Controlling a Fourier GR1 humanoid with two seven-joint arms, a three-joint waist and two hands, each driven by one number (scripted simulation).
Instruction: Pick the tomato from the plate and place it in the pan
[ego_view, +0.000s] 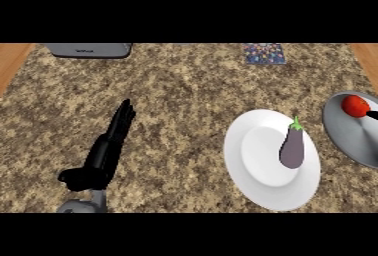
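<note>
A red tomato (356, 105) lies in the grey pan (351, 137) at the right edge of the head view. Just right of it, a black sliver of my right hand (373, 116) pokes in from the edge; most of that hand is out of view. A white plate (253, 152) sits left of the pan and carries a purple eggplant (292, 147) with a green stem. My left hand (107, 150) rests on the counter at the left, open, fingers straight and pointing away from me, well apart from the plate.
A grey appliance (88, 50) stands at the back left. A dark patterned box (264, 53) lies at the back right. The speckled stone counter (184, 100) ends in wooden strips at both sides.
</note>
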